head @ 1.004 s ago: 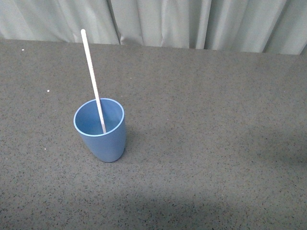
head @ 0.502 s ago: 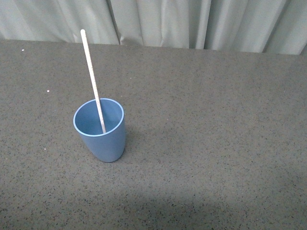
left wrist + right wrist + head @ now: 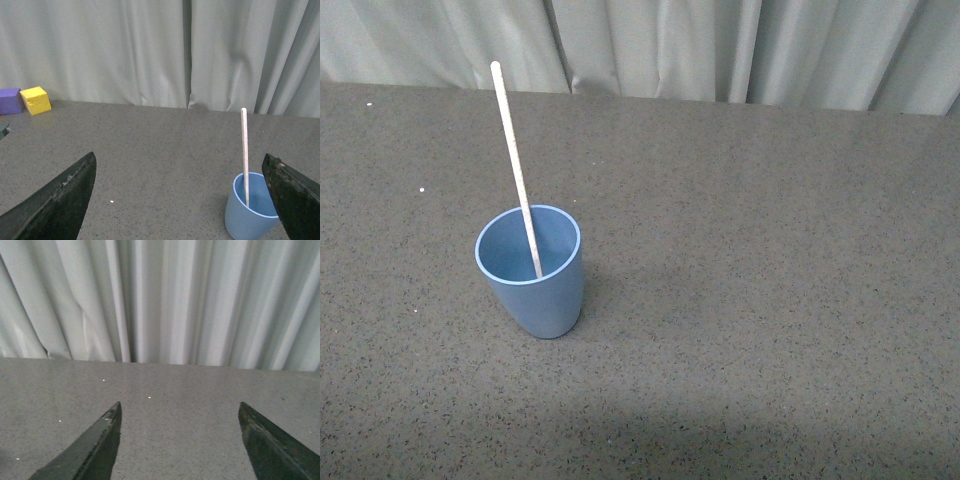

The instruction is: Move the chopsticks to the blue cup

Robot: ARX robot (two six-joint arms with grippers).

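The thin, pale cream-white chopstick (image 3: 515,165) stood in the light blue plastic cup (image 3: 532,285) on the dark speckled desk (image 3: 770,300), leaning toward eleven o'clock. Both the left fingers (image 3: 50,210) and right fingers (image 3: 97,450) were spread wide, holding nothing, so the transfer looked finished.

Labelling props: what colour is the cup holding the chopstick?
Light blue cup, paler rim; clearest in the front view.

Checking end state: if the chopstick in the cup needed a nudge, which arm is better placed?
Left, probably. Its open gripper faces the blue cup with the chopstick standing inside; the right gripper, also open, sees only bare table and curtain.
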